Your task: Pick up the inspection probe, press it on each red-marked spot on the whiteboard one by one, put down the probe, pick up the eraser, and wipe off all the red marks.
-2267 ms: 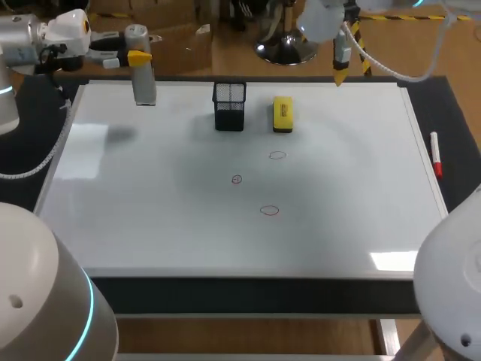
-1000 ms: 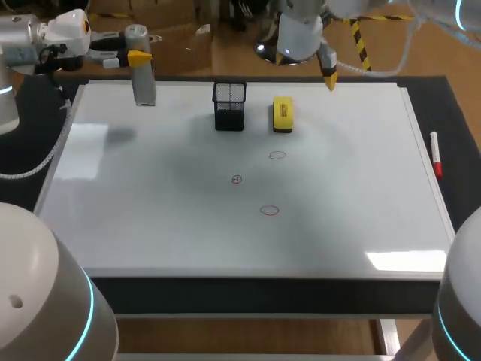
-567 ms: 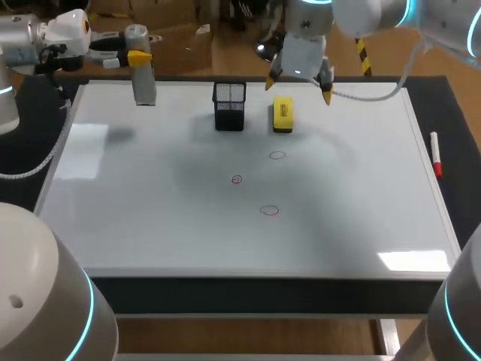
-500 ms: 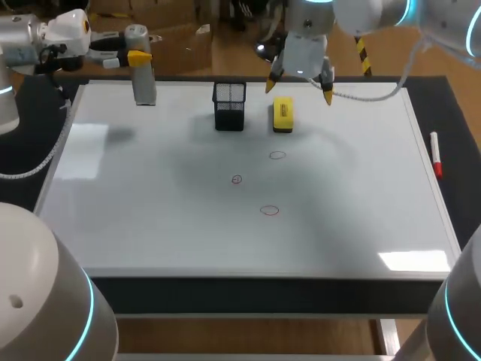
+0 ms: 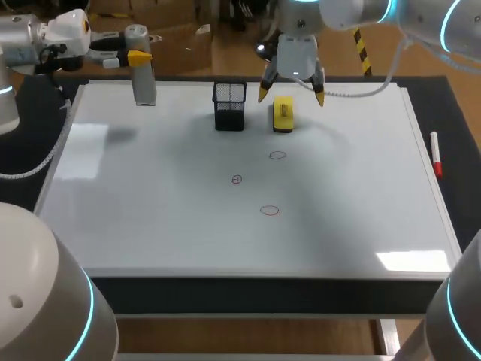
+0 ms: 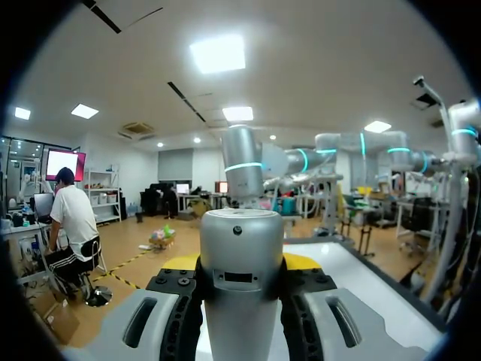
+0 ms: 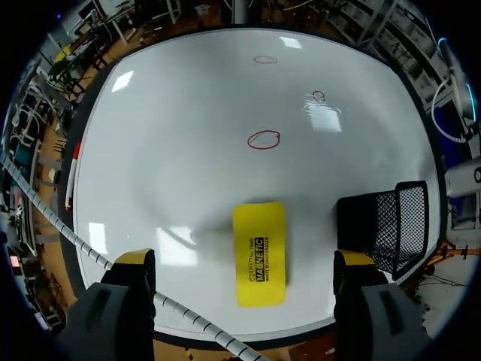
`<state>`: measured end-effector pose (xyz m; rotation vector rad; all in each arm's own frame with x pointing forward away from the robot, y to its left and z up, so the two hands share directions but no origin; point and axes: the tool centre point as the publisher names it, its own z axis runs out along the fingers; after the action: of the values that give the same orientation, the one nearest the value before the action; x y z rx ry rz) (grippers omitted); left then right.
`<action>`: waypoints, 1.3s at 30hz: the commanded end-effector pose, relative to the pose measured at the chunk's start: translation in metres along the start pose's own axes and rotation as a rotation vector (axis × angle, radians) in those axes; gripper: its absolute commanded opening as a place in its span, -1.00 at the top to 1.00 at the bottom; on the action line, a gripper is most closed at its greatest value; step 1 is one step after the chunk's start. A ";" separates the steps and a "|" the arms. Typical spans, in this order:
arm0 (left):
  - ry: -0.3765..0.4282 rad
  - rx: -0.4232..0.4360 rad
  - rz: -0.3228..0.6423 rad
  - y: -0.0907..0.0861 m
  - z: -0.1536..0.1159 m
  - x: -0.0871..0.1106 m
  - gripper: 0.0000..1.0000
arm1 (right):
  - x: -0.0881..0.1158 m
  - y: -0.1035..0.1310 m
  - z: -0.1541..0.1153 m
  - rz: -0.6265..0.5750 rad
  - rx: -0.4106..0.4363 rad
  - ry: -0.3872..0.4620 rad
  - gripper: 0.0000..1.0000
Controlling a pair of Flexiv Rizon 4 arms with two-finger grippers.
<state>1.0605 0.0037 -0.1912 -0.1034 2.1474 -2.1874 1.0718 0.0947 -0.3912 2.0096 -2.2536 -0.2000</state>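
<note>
The grey cylindrical probe [image 5: 141, 71] hangs upright over the whiteboard's [image 5: 150, 195] far left corner, with my left gripper [image 5: 139, 57] shut on it. In the left wrist view the probe [image 6: 240, 286] fills the gap between the yellow-tipped fingers [image 6: 299, 261]. My right gripper [image 5: 291, 92] stands open just above the yellow eraser [image 5: 282, 115], one finger on each side. The eraser [image 7: 260, 252] lies flat below and between the spread fingers [image 7: 135, 260], untouched. Three small red circles [image 5: 277, 156], [image 5: 237, 179], [image 5: 269, 210] mark the board's middle; the nearest circle [image 7: 264, 140] lies ahead of the eraser.
A black mesh basket [image 5: 229, 106] stands just left of the eraser, close to one right finger [image 7: 353, 260]; the same basket [image 7: 391, 226] shows in the right wrist view. A red marker [image 5: 436, 154] lies at the board's right edge.
My right arm has swung from the far right edge leftward and down, ending over the eraser with its fingers astride it. The left arm and the probe have stayed still.
</note>
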 end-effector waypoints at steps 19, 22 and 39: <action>0.002 -0.001 -0.001 -0.002 0.000 0.000 1.00 | -0.002 0.002 0.019 0.054 0.038 0.015 -1.00; 0.002 -0.001 -0.001 -0.002 0.000 0.000 1.00 | -0.002 0.002 0.020 0.057 0.038 0.012 -1.00; 0.002 -0.001 -0.001 -0.002 0.000 0.000 1.00 | -0.001 0.002 0.023 0.058 0.047 0.003 1.00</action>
<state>1.0605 0.0037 -0.1912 -0.1034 2.1475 -2.1875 1.0671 0.0982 -0.4159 1.9583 -2.3313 -0.1484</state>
